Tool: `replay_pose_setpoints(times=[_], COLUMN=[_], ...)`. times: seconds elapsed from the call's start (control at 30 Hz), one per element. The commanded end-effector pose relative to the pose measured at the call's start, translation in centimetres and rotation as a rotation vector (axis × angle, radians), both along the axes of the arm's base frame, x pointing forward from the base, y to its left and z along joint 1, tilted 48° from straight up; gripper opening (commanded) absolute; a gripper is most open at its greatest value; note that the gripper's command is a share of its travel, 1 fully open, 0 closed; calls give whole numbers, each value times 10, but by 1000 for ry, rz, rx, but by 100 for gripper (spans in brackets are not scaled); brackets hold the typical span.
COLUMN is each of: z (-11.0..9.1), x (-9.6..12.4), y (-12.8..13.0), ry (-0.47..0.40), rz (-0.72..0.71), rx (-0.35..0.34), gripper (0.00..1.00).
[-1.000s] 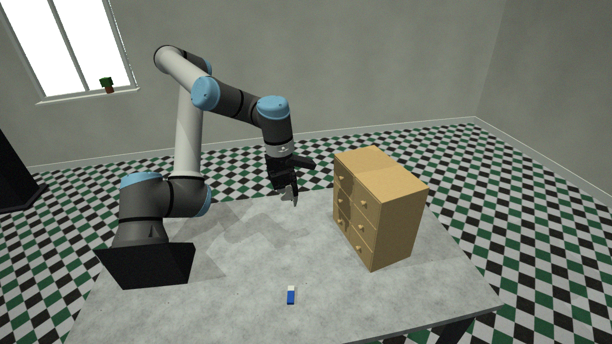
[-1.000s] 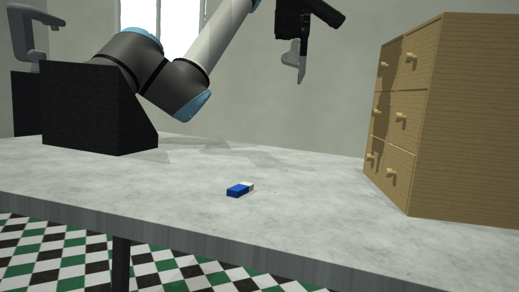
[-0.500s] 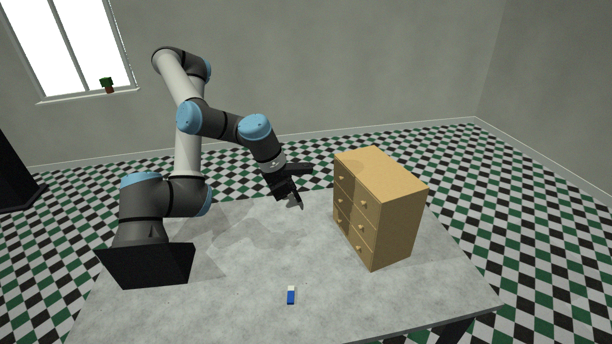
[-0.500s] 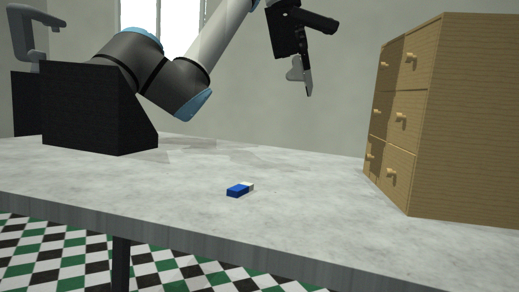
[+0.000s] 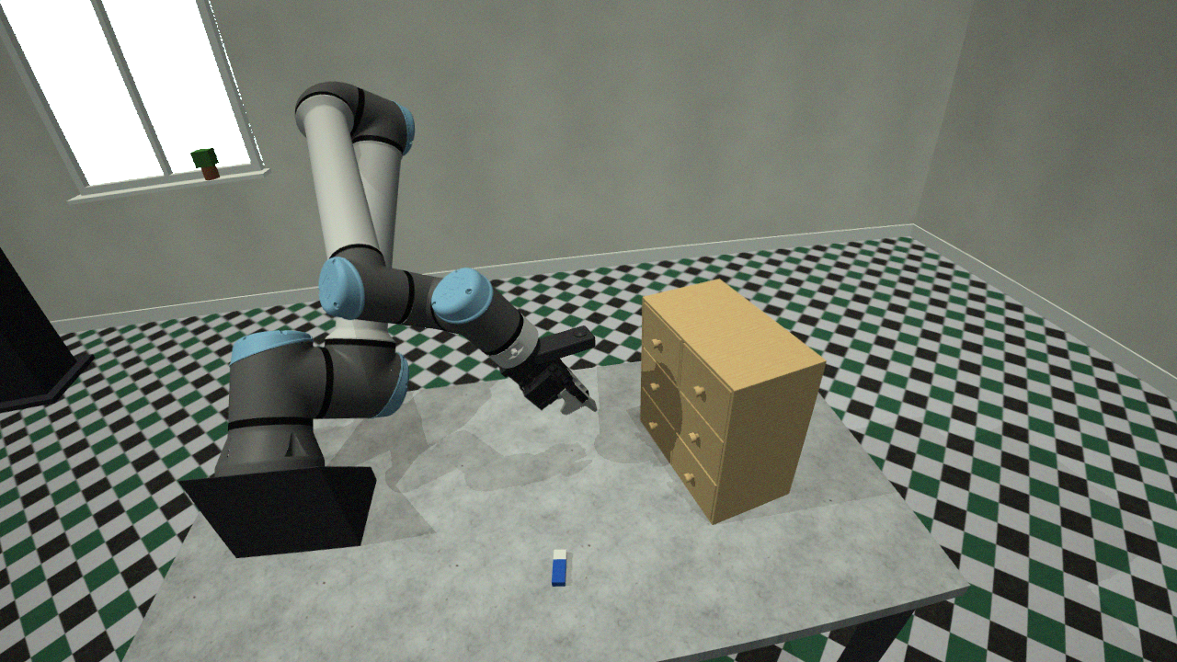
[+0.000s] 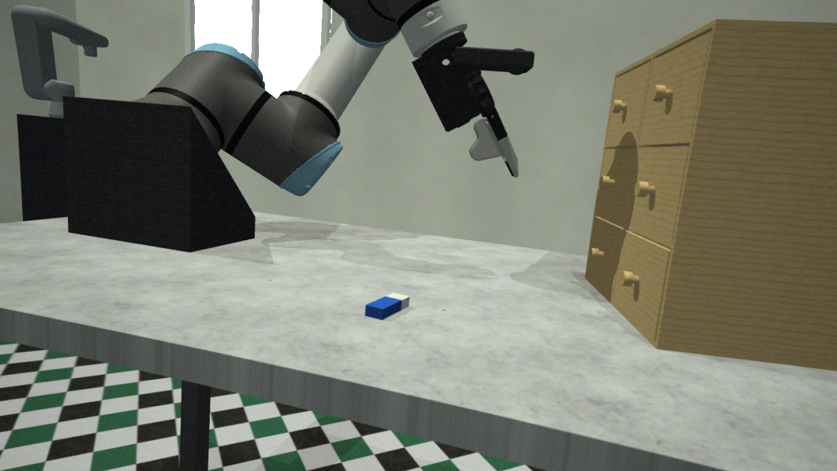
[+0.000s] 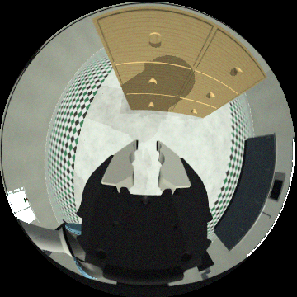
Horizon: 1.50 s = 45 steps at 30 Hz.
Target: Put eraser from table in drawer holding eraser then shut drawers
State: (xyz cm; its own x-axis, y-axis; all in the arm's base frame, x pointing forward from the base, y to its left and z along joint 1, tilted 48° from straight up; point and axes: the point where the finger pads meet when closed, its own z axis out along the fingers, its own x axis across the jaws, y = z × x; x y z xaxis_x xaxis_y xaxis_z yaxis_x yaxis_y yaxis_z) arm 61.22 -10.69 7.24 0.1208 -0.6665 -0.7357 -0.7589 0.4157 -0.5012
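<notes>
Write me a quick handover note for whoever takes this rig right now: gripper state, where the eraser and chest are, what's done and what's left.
Gripper: jaws nearly closed with a narrow gap, holding nothing, tilted toward the chest front, hanging above the table and short of the knobs.
Eraser: blue and white, lying flat near the table's front edge, well away from the gripper.
Chest: upright, all six drawers shut.
Done: nothing yet; no drawer opened.
Left: open drawers to find the one holding an eraser, being careful not to pull any right out, put the table eraser in it, shut every drawer, keep the chest where it stands.
</notes>
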Motion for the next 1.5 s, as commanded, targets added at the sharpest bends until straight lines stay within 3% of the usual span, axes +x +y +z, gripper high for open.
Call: replay_pose_setpoints(times=[0.0,0.57,1.47], z=[-9,-17,-20], x=[13,29,36], y=[6,16,22], ry=[-63,-152,-197], rz=[-98,-196,-243], rx=[-7,7,15], gripper=[20,20,20])
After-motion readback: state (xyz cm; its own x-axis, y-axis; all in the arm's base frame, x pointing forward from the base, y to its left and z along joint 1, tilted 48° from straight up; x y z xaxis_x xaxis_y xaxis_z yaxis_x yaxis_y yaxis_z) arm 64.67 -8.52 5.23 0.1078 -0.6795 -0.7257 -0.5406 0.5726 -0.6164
